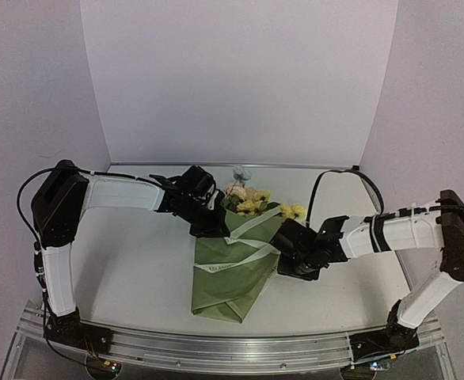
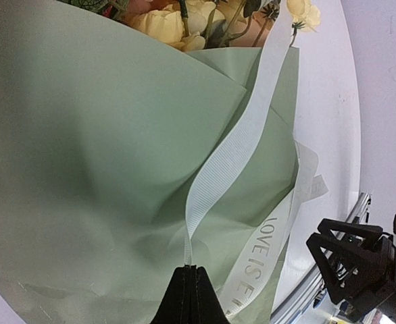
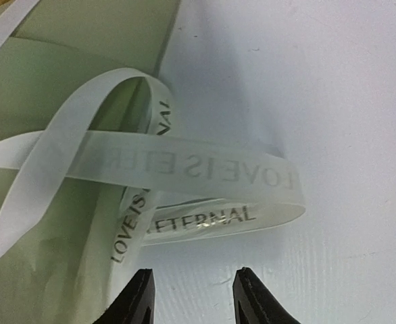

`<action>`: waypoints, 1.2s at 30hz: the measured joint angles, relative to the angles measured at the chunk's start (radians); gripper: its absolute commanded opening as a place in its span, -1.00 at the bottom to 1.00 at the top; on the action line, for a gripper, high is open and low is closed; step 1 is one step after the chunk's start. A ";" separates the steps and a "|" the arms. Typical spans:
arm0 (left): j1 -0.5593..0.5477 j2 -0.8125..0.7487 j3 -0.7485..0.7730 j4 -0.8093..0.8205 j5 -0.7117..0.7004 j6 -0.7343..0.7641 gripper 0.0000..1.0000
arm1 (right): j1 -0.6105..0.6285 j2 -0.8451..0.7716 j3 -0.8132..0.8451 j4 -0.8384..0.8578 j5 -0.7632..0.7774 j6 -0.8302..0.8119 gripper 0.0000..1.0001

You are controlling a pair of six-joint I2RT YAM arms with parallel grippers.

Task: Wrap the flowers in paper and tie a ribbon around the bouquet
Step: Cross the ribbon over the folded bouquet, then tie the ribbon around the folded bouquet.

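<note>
The bouquet lies on the table as a cone of olive-green paper, with yellow, pink and pale blue flowers above its far rim. A cream ribbon printed "LOVE IS ETERNAL" crosses the paper. My left gripper is shut on one end of the ribbon, over the cone's upper left. My right gripper stands open at the cone's right edge, nothing between its fingers. Loops of ribbon lie loose on the table just ahead of it.
The white table ends in a metal rail along the near edge. White walls close in the back and both sides. A yellow bloom on its stem leans out right of the bunch.
</note>
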 measured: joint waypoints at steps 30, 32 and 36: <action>0.030 0.000 -0.001 0.016 0.001 0.000 -1.00 | -0.056 0.311 0.210 0.038 -0.006 0.070 -0.71; 0.030 0.000 -0.001 0.016 0.001 0.000 -1.00 | -0.058 0.318 0.216 0.045 0.000 0.063 -0.81; 0.034 0.000 -0.001 0.016 0.001 0.000 -1.00 | -0.061 0.319 0.216 0.047 0.003 0.044 -1.00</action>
